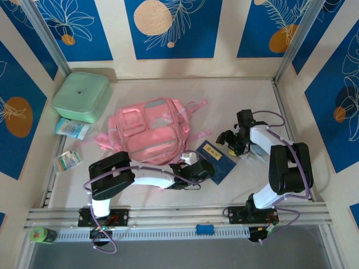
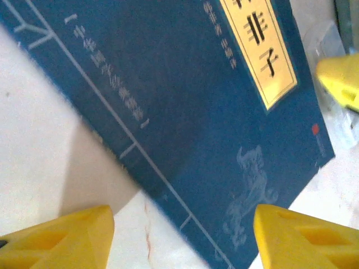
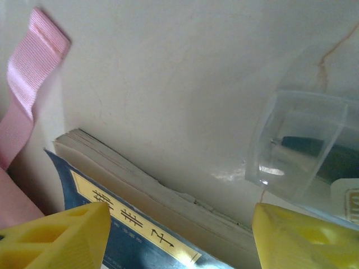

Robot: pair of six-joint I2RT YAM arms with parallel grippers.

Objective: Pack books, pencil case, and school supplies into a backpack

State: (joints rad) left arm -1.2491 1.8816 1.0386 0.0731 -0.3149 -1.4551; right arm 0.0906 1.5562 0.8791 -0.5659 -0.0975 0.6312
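A dark navy book (image 1: 217,161) with a pale yellow title label lies flat on the table, just right of the pink backpack (image 1: 150,131). My left gripper (image 1: 205,168) is open at the book's near-left edge. In the left wrist view the book (image 2: 185,101) spreads between and above the open gripper (image 2: 182,241). My right gripper (image 1: 229,140) is open at the book's far right corner. In the right wrist view the gripper (image 3: 179,241) straddles the book's page edge (image 3: 146,188), with a pink strap (image 3: 33,61) to the left.
A clear plastic case (image 3: 303,145) holding a pen lies right of the book, beside the right arm (image 1: 255,152). A mint-green box (image 1: 81,95) stands at the back left, with small packets (image 1: 72,128) in front of it. Walls close in the table's sides.
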